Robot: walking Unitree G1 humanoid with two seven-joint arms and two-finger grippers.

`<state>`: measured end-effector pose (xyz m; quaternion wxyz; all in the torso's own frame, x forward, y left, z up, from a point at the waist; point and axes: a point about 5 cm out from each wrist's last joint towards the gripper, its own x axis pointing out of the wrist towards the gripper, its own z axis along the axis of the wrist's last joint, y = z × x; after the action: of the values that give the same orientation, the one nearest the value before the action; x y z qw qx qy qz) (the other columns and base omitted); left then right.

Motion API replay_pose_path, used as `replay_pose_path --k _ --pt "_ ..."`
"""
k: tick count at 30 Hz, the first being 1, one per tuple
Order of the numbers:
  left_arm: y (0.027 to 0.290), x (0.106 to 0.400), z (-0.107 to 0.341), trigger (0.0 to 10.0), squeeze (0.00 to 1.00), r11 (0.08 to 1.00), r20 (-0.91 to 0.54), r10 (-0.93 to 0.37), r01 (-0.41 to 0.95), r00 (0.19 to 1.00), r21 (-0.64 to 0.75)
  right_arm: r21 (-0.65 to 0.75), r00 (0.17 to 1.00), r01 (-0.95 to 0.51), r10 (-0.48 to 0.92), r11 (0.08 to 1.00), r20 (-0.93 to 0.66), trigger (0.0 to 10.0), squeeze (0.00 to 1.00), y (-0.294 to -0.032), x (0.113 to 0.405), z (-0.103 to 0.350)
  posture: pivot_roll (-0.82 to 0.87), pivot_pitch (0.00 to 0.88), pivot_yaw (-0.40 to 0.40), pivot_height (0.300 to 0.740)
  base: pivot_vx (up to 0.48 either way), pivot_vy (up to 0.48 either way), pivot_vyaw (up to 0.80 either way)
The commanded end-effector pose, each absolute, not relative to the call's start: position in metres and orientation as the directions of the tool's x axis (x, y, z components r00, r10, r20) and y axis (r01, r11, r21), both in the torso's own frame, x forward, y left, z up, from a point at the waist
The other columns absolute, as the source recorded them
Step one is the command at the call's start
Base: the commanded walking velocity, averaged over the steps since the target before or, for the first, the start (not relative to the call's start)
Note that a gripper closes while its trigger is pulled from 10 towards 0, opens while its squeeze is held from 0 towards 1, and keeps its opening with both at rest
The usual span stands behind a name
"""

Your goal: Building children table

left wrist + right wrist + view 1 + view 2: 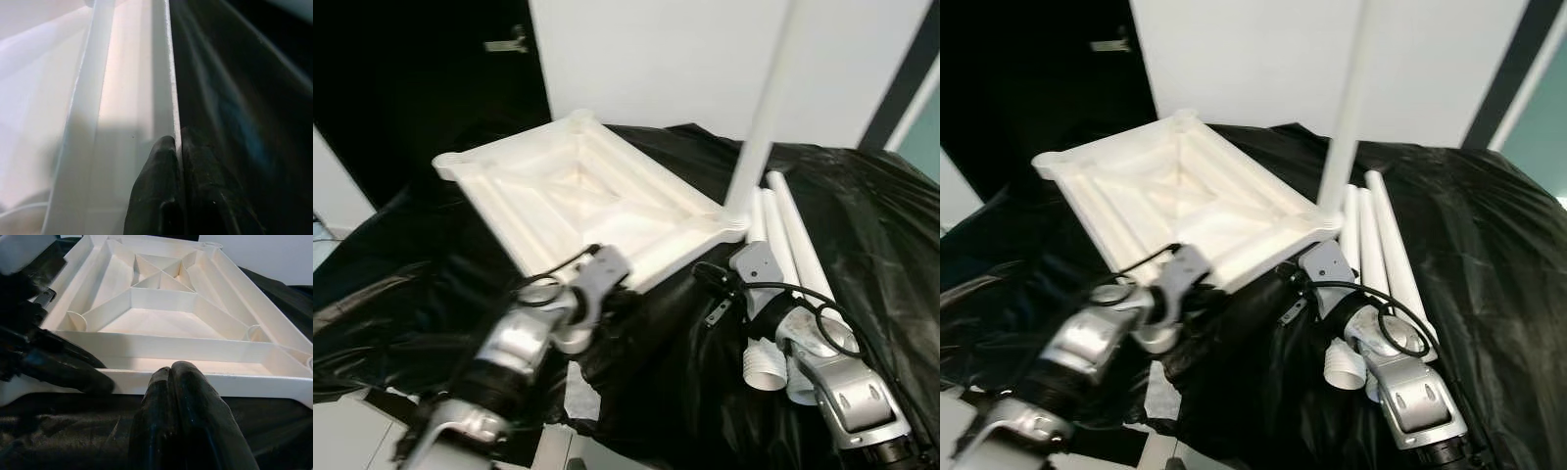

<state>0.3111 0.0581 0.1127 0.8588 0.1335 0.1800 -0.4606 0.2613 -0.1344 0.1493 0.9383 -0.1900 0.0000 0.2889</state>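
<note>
The left end effector [177, 147] is clamped on the near rim of the upturned white tabletop [578, 201]. Just right, the right end effector [171, 374], fingers together, touches that same rim. Loose white legs [793, 245] lie beside its wrist on black sheeting [871, 225].

The two eye views look forward and down from head height onto a white tabletop [578, 201] lying upside down on black sheeting [1469, 225]; both share it. The left wrist view sits very close against the tabletop's rim, looking along it. The right wrist view faces its near edge from low, slightly farther back.
</note>
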Motion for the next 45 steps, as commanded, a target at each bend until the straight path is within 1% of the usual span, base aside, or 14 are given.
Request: replay_pose_path --k 1,2,8,9,13,16,17,20,24,26,30,35,38,45 --pt "0.030 0.311 0.120 4.1 0.00 0.548 -0.348 -0.794 0.835 0.499 -0.053 -0.364 0.841 -0.531 0.529 0.765 -0.115 10.0 0.00 -0.137 0.261 0.150 -0.04 0.000 -0.016 0.740 0.000 0.000 0.00" --pt "0.028 0.312 0.123 9.9 0.00 0.555 -0.336 -0.794 0.830 0.506 -0.062 -0.363 0.842 -0.529 0.527 0.767 -0.114 10.0 0.00 -0.137 0.260 0.150 -0.04 0.000 -0.014 0.740 0.000 0.000 0.00" --pt "0.035 0.313 0.125 10.0 0.00 0.558 -0.308 -0.798 0.828 0.518 -0.051 -0.360 0.846 -0.524 0.521 0.772 -0.114 10.0 0.00 -0.137 0.259 0.149 -0.04 0.000 -0.010 0.740 0.000 0.000 0.00" --pt "0.037 0.311 0.126 10.0 1.00 0.545 -0.284 -0.815 0.835 0.505 -0.078 -0.358 0.847 -0.523 0.520 0.773 -0.114 10.0 0.00 -0.137 0.259 0.149 -0.04 0.000 -0.010 0.740 0.000 0.000 0.00" --pt "0.042 0.300 0.127 10.0 1.00 0.468 -0.224 -0.873 0.874 0.434 -0.129 -0.355 0.847 -0.523 0.519 0.775 -0.115 10.0 0.00 -0.136 0.259 0.148 -0.03 0.000 -0.013 0.740 0.000 0.000 0.00" --pt "0.042 0.291 0.137 10.0 1.00 0.394 -0.138 -0.915 0.913 0.379 -0.108 -0.353 0.845 -0.526 0.521 0.774 -0.116 10.0 0.00 -0.135 0.260 0.147 -0.02 0.000 -0.020 0.740 0.000 0.000 0.00" --pt "0.045 0.286 0.144 10.0 0.00 0.344 -0.088 -0.937 0.935 0.337 -0.091 -0.352 0.843 -0.529 0.525 0.772 -0.117 10.0 0.00 -0.134 0.260 0.147 -0.01 0.000 -0.024 0.740 0.000 0.000 0.00" --pt "0.051 0.280 0.154 10.0 0.00 0.266 -0.026 -0.964 0.961 0.265 -0.069 -0.352 0.840 -0.535 0.530 0.768 -0.118 10.0 0.00 -0.133 0.262 0.147 -0.01 0.000 -0.029 0.740 0.000 0.000 0.00" --pt "0.078 0.276 0.165 10.0 0.00 0.160 0.011 -0.987 0.986 0.161 -0.041 -0.354 0.833 -0.545 0.541 0.760 -0.118 10.0 0.00 -0.131 0.264 0.148 0.00 0.000 -0.033 0.740 0.000 0.000 0.00" --pt "0.092 0.276 0.164 10.0 0.00 0.146 -0.012 -0.989 0.989 0.146 -0.011 -0.354 0.832 -0.546 0.543 0.759 -0.118 10.0 0.00 -0.130 0.264 0.147 0.00 0.000 -0.033 0.740 0.000 0.000 0.00" --pt "0.100 0.276 0.160 10.0 0.00 0.129 -0.066 -0.989 0.992 0.129 -0.001 -0.354 0.831 -0.546 0.543 0.759 -0.118 10.0 0.00 -0.130 0.264 0.147 0.00 0.000 -0.033 0.740 0.000 0.000 0.00" --pt "0.125 0.278 0.139 10.0 0.00 0.108 -0.284 -0.953 0.994 0.103 -0.005 -0.354 0.832 -0.545 0.543 0.760 -0.115 10.0 0.00 -0.130 0.264 0.147 -0.01 0.000 -0.028 0.740 0.000 0.000 0.00" --pt "0.135 0.278 0.133 10.0 0.00 0.112 -0.354 -0.930 0.994 0.101 -0.011 -0.352 0.833 -0.544 0.542 0.762 -0.113 10.0 0.00 -0.129 0.264 0.147 -0.01 0.000 -0.026 0.740 0.000 0.000 0.00" --pt "0.150 0.274 0.131 10.0 0.00 0.094 -0.386 -0.920 0.994 0.067 -0.051 -0.351 0.834 -0.542 0.541 0.763 -0.112 10.0 0.00 -0.130 0.264 0.147 -0.01 0.000 -0.026 0.740 0.000 0.000 0.00"
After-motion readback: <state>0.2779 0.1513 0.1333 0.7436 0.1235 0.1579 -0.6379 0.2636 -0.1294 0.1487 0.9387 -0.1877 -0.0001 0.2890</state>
